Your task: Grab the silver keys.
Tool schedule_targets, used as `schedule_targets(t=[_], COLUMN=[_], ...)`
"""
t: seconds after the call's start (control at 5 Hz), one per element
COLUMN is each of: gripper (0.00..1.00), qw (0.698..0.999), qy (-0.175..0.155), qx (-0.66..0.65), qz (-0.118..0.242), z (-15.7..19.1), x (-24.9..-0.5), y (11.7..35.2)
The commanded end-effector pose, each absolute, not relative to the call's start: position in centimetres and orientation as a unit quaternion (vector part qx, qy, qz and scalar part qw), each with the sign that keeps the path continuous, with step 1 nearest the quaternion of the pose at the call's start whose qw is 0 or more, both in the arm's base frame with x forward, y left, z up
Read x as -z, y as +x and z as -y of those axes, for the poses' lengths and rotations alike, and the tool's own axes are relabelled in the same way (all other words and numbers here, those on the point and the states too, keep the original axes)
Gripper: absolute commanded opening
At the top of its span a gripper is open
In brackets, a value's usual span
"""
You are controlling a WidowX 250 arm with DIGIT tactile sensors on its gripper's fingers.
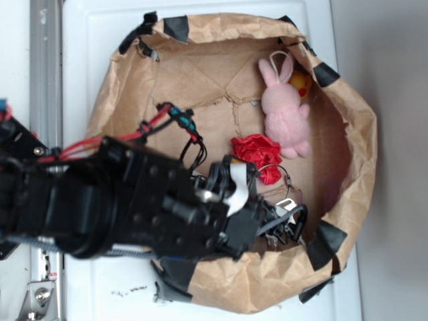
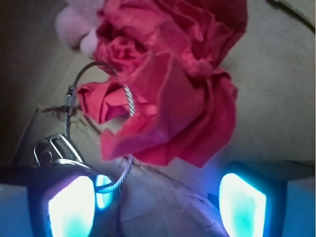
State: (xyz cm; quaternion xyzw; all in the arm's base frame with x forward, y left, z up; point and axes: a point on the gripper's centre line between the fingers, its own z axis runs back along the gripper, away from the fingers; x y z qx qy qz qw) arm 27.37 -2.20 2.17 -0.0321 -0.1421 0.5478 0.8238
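Hanging low inside the brown paper bin (image 1: 348, 134), the end effector (image 1: 284, 217) is standing released, its two glowing blue pads (image 2: 71, 205) spread well apart at the bottom of the wrist view with nothing clamped between them. The silver keys (image 2: 57, 150) are lying on the bin's cardboard floor at about 5 o'clock in the exterior view, just beside the black fingers; in the wrist view a key head is sitting touching or just above the left pad at about 8 o'clock. Their thin wire ring (image 2: 74, 98) is looping up toward 10 o'clock and threading into the red fabric rosette (image 2: 177, 84), which is filling the middle and 12 o'clock of that view. The pink plush bunny (image 1: 284, 107) is resting at about 1 o'clock in the bin, touching the rosette's far edge. The bin is sitting on a white surface (image 1: 87, 40).
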Motion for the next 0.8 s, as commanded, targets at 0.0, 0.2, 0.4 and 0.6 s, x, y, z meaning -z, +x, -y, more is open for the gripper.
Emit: schedule_targets(t=[0.0, 0.2, 0.4, 0.6], gripper=[1.0, 0.96, 0.0, 0.0], qw=[0.816, 0.804, 0.801, 0.804], qy=[-0.032, -0.033, -0.032, -0.036], qx=[-0.56, -0.579, -0.585, -0.579], qz=[0.139, 0.127, 0.124, 0.127], z=[1.9, 0.6, 0.3, 0.3], x=[-2.0, -2.3, -2.4, -2.9], y=[28.0, 29.1, 29.2, 28.9])
